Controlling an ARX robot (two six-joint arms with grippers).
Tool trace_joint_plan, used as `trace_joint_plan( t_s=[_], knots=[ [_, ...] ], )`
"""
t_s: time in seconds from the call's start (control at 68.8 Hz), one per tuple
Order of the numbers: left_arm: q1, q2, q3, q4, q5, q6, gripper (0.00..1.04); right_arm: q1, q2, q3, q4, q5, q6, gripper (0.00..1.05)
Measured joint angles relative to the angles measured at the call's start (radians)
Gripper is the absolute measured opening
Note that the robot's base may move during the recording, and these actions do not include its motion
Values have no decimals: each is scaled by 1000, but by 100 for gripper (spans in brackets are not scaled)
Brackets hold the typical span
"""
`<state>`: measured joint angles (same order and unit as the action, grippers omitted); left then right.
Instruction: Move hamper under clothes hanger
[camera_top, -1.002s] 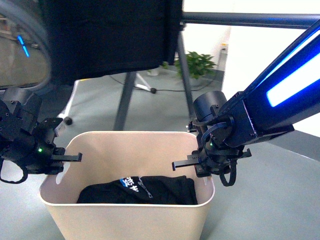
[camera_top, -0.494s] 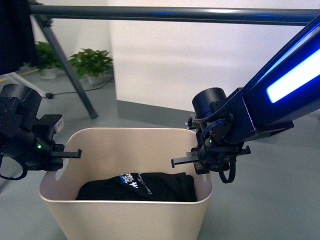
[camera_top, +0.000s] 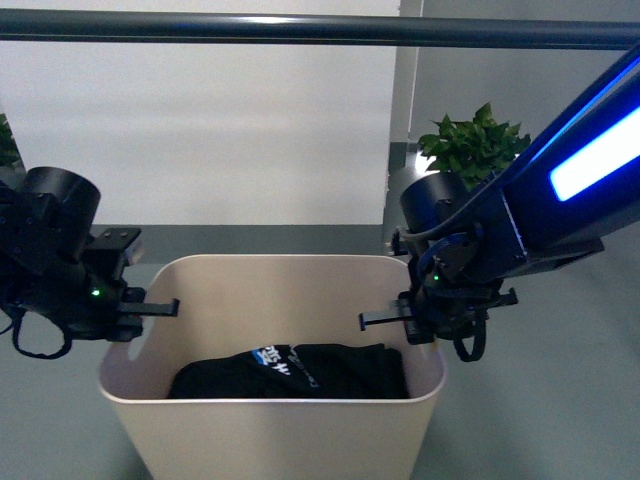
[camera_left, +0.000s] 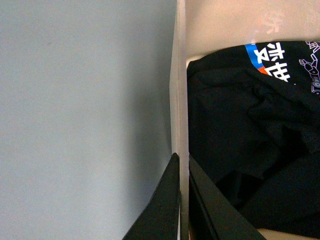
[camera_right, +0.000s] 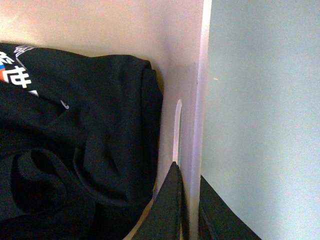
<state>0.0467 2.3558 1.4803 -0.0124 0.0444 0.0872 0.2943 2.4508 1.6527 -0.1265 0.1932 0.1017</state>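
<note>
Left claw (camera_top: 160, 305) and right claw (camera_top: 375, 320) each pinch the hamper (camera_top: 270, 420) rim, beneath the bar (camera_top: 300, 28).
Likely stiff, light plastic; rim near handle slots holds best.

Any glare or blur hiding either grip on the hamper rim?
Front view: sharp, only the right arm's light strip blows out. Left wrist view: left gripper fingers are dark silhouettes, yet the hamper rim between them reads clearly. Right wrist view: same for the right gripper; black garment shows little detail.

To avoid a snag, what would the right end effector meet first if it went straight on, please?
The hamper wall that the right end effector straddles: its rim would likely seat deeper between the fingers, black garment perhaps next.
</note>
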Motion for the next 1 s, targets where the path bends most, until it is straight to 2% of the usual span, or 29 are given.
trace_joint_plan(
  t_s=[0.174,0.494,1.002],
  knots=[
    [-27,0,0,0,17,-3,4,-24,-1,-1,0,18,-4,3],
    [32,-2,0,0,-19,-3,4,38,-1,-1,0,-19,-3,3],
    [10,-2,0,0,-5,-3,4,10,-1,-1,0,-5,-3,3]
  ],
)
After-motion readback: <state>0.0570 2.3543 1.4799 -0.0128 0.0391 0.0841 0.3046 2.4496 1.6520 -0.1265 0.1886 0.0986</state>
